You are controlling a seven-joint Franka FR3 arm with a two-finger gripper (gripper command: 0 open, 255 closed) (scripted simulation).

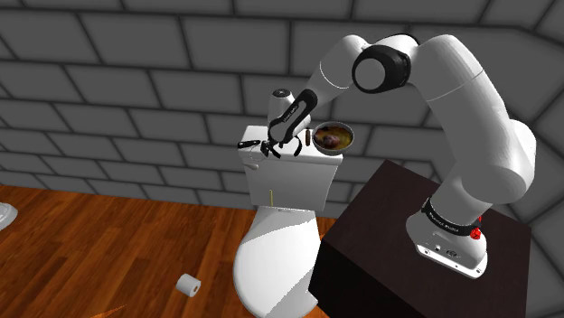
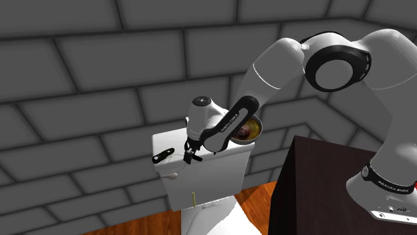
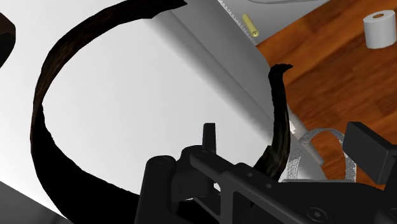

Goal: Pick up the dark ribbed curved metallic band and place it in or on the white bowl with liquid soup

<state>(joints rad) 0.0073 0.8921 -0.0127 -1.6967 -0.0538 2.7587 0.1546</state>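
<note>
The dark ribbed band lies as a wide open curve on the white toilet tank lid. One thin end of the band rises between my fingers without either one touching it. My gripper is open, low over the lid and inside the band's curve. The left finger and right finger stand well apart. The bowl of soup sits on the lid's other end, close behind my wrist.
A small black object lies on the lid at the end away from the bowl. A toilet paper roll sits on the wooden floor. The dark stand is beside the toilet. A grey brick wall is behind.
</note>
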